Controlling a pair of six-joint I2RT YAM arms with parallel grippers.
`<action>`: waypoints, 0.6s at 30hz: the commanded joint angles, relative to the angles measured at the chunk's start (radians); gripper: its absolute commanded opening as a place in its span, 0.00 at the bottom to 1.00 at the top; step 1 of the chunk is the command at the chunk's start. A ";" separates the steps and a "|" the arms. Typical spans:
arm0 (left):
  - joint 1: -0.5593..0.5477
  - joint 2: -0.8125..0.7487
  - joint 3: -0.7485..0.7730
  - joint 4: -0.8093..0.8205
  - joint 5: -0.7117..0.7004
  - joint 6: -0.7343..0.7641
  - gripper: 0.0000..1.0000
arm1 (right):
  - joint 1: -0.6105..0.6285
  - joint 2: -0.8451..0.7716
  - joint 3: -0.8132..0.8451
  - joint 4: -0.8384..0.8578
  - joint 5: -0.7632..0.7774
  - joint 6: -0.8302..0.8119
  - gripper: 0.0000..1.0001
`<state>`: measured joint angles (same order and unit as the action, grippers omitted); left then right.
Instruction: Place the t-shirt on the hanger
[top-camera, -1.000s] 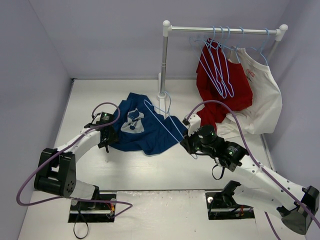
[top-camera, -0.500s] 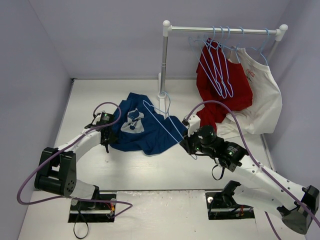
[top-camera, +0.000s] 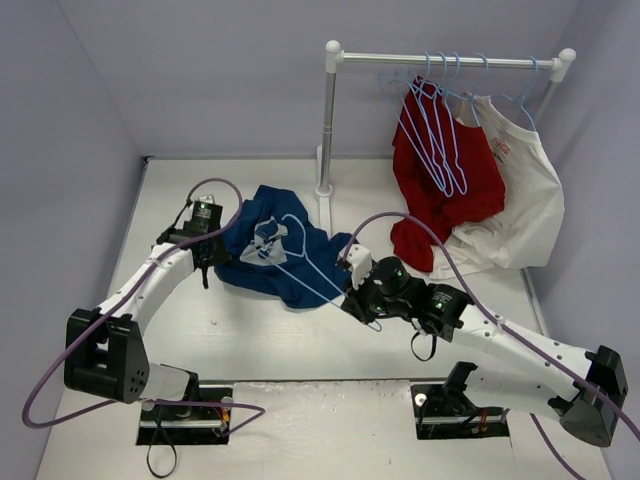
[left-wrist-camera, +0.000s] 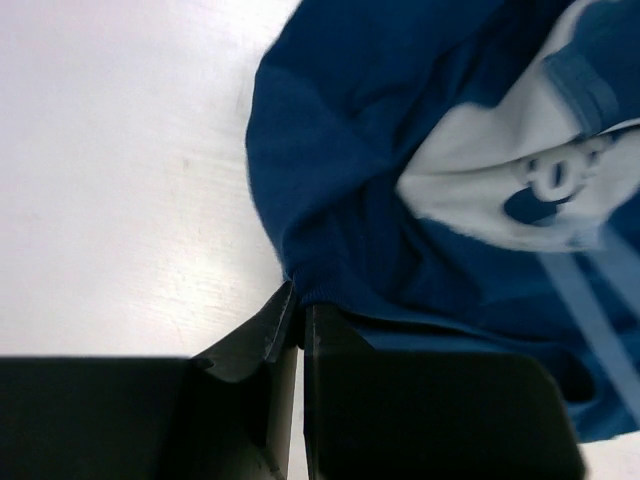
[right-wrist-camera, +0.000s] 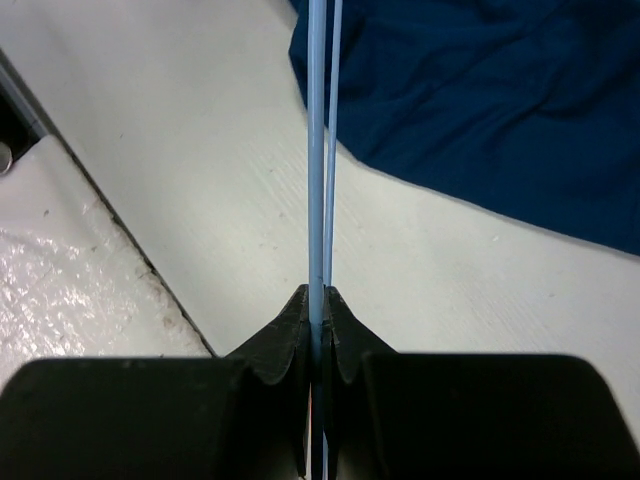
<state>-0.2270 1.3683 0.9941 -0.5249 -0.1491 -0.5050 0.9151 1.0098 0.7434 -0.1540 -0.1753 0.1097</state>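
Edge of the t-shirt (left-wrist-camera: 360, 180) (crumpled on the table (top-camera: 250, 340)) sits pinched in the left gripper (left-wrist-camera: 298, 318), probably to spread it; right gripper (right-wrist-camera: 318, 310) clamps the hanger (right-wrist-camera: 317, 150) reaching over it for threading.

This is a robotics lab test cell, not a home or a shop. Plain pale lavender walls (top-camera: 200, 70) box in a bare white table (top-camera: 280, 340), and two white-and-black robot arms (top-camera: 150, 285) (top-camera: 520, 345) are bolted to metal base plates (top-camera: 185, 410) at its near edge, with purple cables (top-camera: 395, 214) looping off them. The clothing reads as staged props: a small white garment rack (top-camera: 450, 60) carries light-blue wire hangers (top-camera: 440, 130), a red shirt (top-camera: 440, 190) and a white shirt (top-camera: 520, 200), and a navy t-shirt (top-camera: 250, 270) lies crumpled on the tabletop.
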 joint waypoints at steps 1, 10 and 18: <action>0.013 -0.032 0.138 -0.115 0.032 0.120 0.00 | 0.045 0.022 0.067 0.079 -0.033 -0.040 0.00; 0.014 -0.003 0.246 -0.243 0.118 0.212 0.00 | 0.087 0.045 0.090 0.120 -0.019 -0.065 0.00; 0.014 0.012 0.256 -0.306 0.043 0.230 0.00 | 0.106 0.062 0.125 0.125 -0.016 -0.070 0.00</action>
<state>-0.2203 1.3750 1.1992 -0.7882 -0.0608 -0.3020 1.0019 1.0633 0.8134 -0.1094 -0.1944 0.0525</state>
